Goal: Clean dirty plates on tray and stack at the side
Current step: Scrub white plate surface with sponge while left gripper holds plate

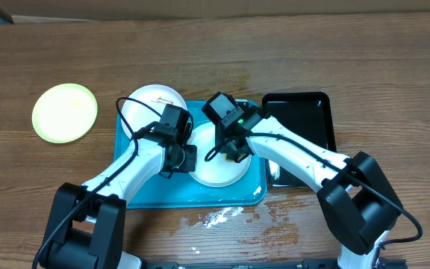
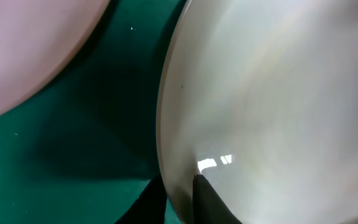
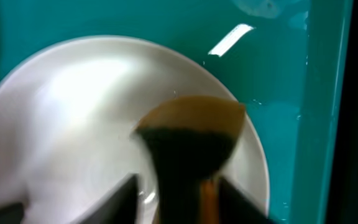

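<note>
Yellow-green plate sits on the table far left, off the tray; likely done. White plate waits at back-left corner. Left gripper pinches centre plate rim; right gripper clamps brown-tipped scrubber on it. No stack yet.

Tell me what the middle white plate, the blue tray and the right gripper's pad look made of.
White plate: glazed ceramic or melamine, glossy with bright highlights; cannot tell which. Tray: moulded plastic, uniform turquoise, shiny light streak. Pad: probably sponge, matte tan with a dark part, blurred.
</note>
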`<action>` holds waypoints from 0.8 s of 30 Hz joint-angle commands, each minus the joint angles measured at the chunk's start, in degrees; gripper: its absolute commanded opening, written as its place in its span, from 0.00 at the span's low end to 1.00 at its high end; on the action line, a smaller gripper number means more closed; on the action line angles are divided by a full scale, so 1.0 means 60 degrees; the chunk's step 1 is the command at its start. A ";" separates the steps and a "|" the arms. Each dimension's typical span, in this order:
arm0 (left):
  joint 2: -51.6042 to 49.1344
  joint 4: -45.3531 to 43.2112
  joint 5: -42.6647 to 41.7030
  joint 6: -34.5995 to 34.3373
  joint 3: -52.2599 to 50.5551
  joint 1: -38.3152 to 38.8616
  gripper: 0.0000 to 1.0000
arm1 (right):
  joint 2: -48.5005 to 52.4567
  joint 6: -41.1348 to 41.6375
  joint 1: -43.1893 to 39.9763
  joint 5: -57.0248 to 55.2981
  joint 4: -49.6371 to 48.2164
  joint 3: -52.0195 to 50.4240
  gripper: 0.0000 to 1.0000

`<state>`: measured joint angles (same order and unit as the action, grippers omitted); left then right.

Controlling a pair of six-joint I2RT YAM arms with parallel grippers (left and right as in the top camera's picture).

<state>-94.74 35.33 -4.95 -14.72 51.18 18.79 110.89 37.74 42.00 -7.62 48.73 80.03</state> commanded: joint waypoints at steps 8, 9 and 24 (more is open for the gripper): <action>-0.0058 0.0025 -0.0135 0.0171 0.0240 0.0069 0.21 | -0.0029 -0.0499 -0.0044 0.0069 0.0761 0.0459 0.74; -0.0058 0.0029 -0.0135 0.0171 0.0240 0.0069 0.20 | -0.0018 -0.0455 -0.0036 0.0069 0.0794 0.0386 0.71; -0.0058 0.0058 -0.0098 0.0171 0.0240 0.0069 0.09 | 0.0080 0.0973 -0.0018 0.0790 0.0441 -0.0634 0.32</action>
<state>-94.74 35.51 -5.21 -14.57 51.37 18.79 111.09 41.10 42.00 -3.36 51.64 77.12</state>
